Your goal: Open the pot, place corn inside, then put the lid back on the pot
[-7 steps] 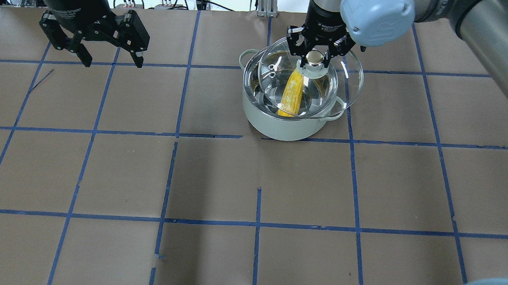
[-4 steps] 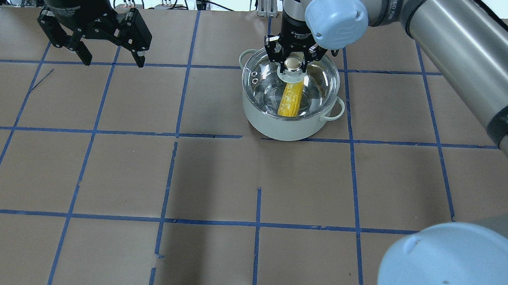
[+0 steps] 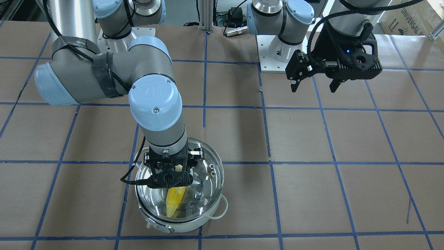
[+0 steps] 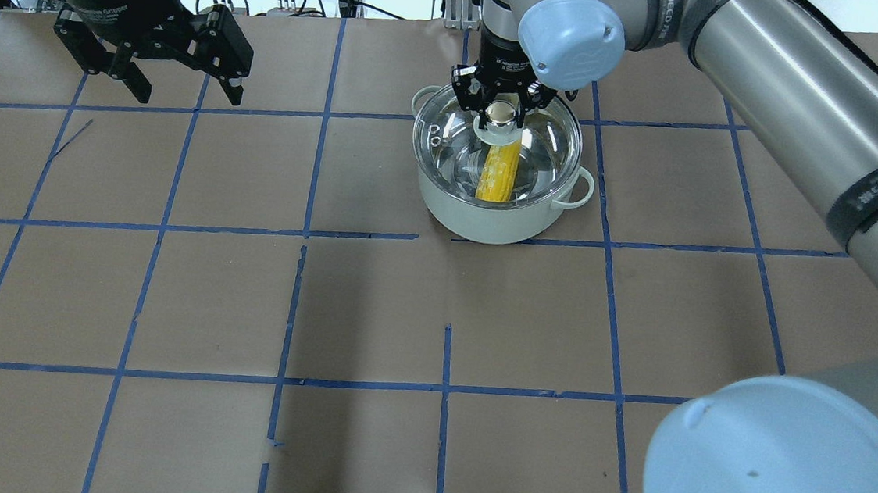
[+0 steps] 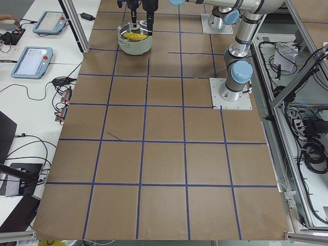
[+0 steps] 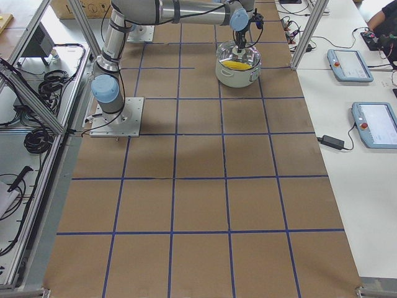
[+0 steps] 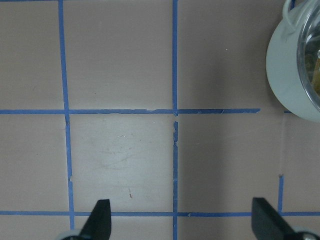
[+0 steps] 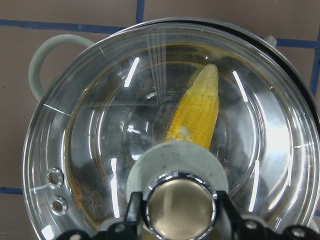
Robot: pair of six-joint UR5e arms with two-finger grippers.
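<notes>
Corn lies inside the pot, its pointed end toward the pot's far side, seen through the clear glass lid that covers the pot's mouth. Whether the lid sits fully on the rim I cannot tell. The right gripper stands straight over the pot's middle, its fingers clenched on either side of the lid's knob and touching it. Two small vent rings show near the lid's edge. The left gripper hangs well apart from the pot, over the brown table – its jaws spread wide, grasping nothing.
</notes>
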